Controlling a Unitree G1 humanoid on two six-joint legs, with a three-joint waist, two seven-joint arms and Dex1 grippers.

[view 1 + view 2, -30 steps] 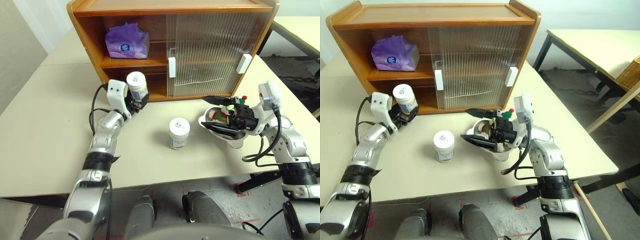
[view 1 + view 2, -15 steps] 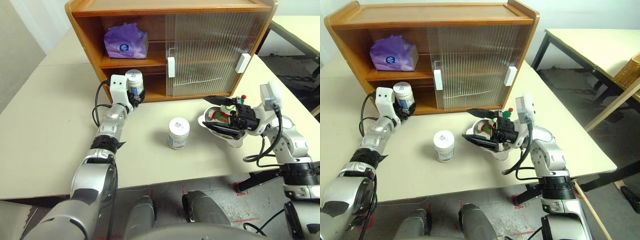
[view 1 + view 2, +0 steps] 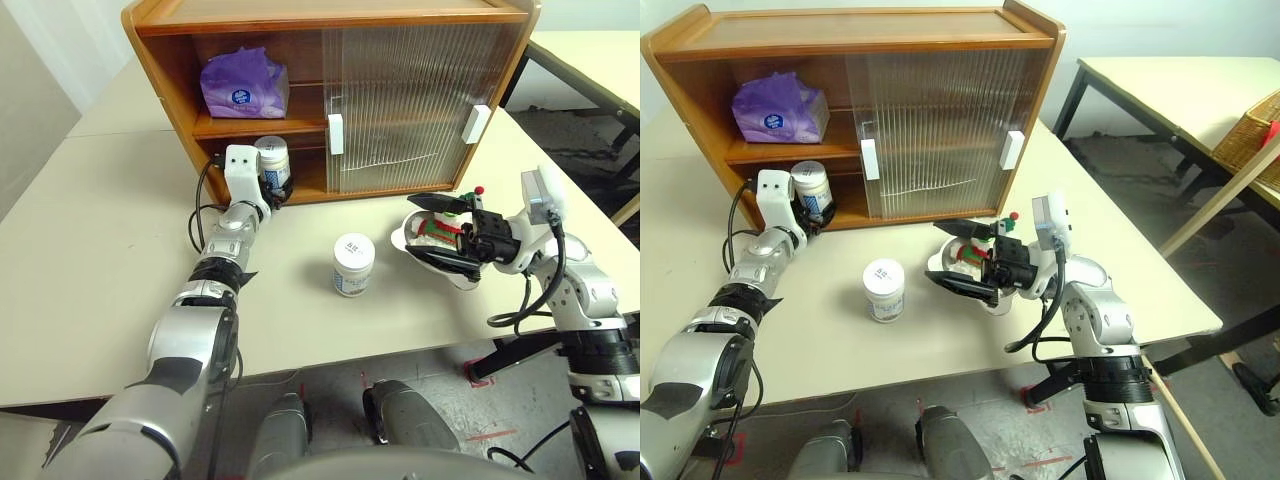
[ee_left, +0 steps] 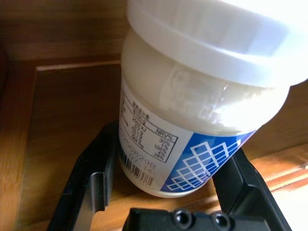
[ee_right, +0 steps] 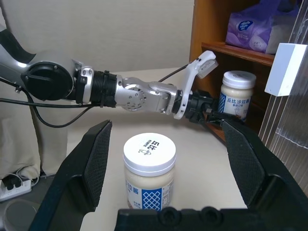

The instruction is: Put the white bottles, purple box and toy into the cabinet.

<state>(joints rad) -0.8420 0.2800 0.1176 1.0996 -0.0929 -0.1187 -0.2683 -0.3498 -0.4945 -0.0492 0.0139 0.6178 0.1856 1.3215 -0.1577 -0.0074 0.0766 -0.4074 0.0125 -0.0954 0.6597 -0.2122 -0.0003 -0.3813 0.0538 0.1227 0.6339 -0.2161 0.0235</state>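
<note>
Bottle (image 3: 272, 166) in our left gripper (image 4: 163, 185) had gone from the open table, in front of the cabinet (image 3: 330, 15), into the mouth of its lower shelf, at about ten o'clock from the table centre. Our fingers (image 4: 91, 173) were still closed on its sides, so it was carried in but not yet released. We judged this bottle almost placed; the next step would be to set it on the shelf board and let go.

Purple box (image 3: 243, 84) already lay on the upper shelf, at about eleven o'clock. Second white bottle (image 3: 352, 265) stood upright near the table centre, untouched. Toy (image 3: 440, 228) lay in a white bowl (image 3: 408, 240) at about three o'clock. Our right gripper (image 5: 171, 159) was fully spread, grasping nothing, and had not moved beside that bowl
</note>
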